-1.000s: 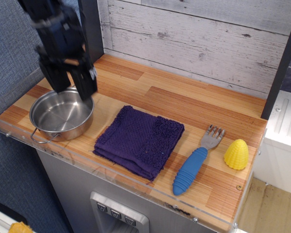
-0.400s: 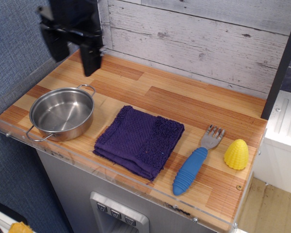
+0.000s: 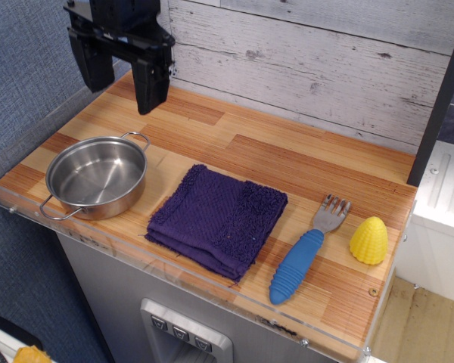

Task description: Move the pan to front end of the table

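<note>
The pan (image 3: 96, 178) sits upright and empty at the front left corner of the table (image 3: 287, 162), one wire loop handle toward the clear acrylic rim (image 3: 174, 266) and the other toward the back wall. Its steel wall stands just inside that rim, apart from everything else. Just to the right of the pan lies a folded purple cloth (image 3: 218, 218), not touching it. Farther right of the pan, beyond the cloth, a fork with a blue ribbed handle (image 3: 306, 254) lies pointing toward the wall, and a yellow toy corn piece (image 3: 369, 240) stands near its tines. Above and behind the pan hangs the black gripper (image 3: 124, 76), lifted clear of the wood, its two fingers spread apart and holding nothing. The tabletop is striped light and reddish-brown wood plank over a grey cabinet front (image 3: 121, 295), where a small silver panel with three buttons (image 3: 183, 333) is set below the rim. Behind the pan rises a whitewashed plank wall (image 3: 310, 60); to the left of the pan is blue-grey textured fabric (image 3: 23, 68). No readable writing or brand shows anywhere.
</note>
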You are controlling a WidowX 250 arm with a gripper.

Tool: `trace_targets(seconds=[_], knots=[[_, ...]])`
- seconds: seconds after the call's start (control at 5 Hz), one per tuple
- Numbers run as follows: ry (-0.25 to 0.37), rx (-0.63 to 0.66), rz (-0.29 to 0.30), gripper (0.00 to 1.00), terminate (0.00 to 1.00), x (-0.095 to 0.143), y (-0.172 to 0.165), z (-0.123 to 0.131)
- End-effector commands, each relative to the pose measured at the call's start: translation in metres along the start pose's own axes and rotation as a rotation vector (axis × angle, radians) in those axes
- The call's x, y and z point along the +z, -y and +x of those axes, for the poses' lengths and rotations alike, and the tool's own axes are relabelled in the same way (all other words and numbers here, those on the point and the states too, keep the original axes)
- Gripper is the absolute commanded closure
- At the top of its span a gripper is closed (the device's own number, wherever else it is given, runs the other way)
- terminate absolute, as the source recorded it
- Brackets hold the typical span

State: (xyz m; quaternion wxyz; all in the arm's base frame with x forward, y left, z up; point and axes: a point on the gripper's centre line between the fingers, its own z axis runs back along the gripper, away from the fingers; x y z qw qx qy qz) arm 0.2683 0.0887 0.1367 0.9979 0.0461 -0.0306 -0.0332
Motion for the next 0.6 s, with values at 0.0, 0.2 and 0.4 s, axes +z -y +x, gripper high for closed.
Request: trace_targets(seconds=[0.0,0.2,0.4], knots=[[0.021,0.014,0.009,0.0,0.0,0.0094,-0.0015,-0.0006],[0.021,0.014,0.009,0.0,0.0,0.0094,-0.0015,-0.0006],[0.021,0.014,0.009,0.0,1.0,0.0094,-0.0015,-0.0006]])
